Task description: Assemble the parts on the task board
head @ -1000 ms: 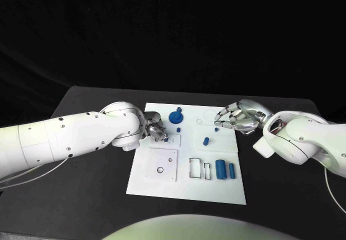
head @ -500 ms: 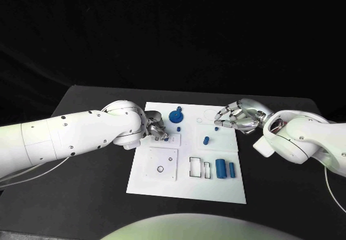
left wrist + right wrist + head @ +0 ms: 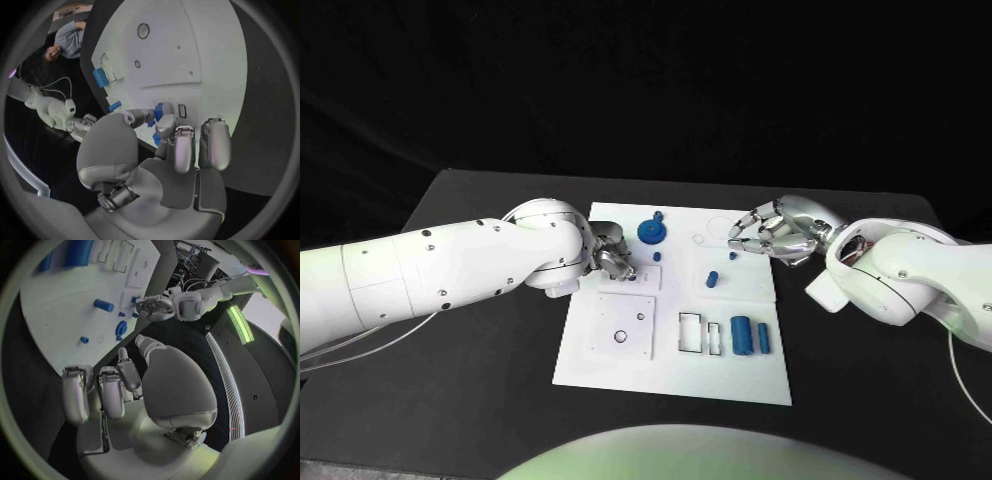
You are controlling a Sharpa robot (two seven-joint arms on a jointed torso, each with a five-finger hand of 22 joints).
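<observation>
Left hand (image 3: 612, 258) over the left edge of the task board (image 3: 672, 370), wrist bent down from the white left arm (image 3: 437, 272) that reaches in across the black table (image 3: 473, 400). Fingers (image 3: 185, 150) curled forward and down, thumb (image 3: 139, 117) swung across to meet them. Small blue part (image 3: 164, 110) caught between thumb tip and fingertips, beside a small rectangular outline (image 3: 182, 110); touching the board or held above it, cannot tell.

Right hand (image 3: 772, 236) raised over the board's far right corner, palm turned toward the middle, at the end of the bulky right arm (image 3: 906, 280). Fingers (image 3: 100, 392) curled in side by side, thumb (image 3: 147, 347) bent toward them, nothing visible in the grasp.

Further out on the board: a round blue part (image 3: 651, 236) with a small blue peg (image 3: 655, 217) just beyond it, near the left hand. A short blue cylinder (image 3: 711, 281) lying mid-board, a tiny blue stub (image 3: 726, 259) just above it. Toward the near edge, a wide blue block (image 3: 741, 338) and a narrower blue cylinder (image 3: 764, 338) side by side, next to black rectangular outlines (image 3: 692, 335). A raised square plate (image 3: 626, 327) with a ring mark at the near left.
</observation>
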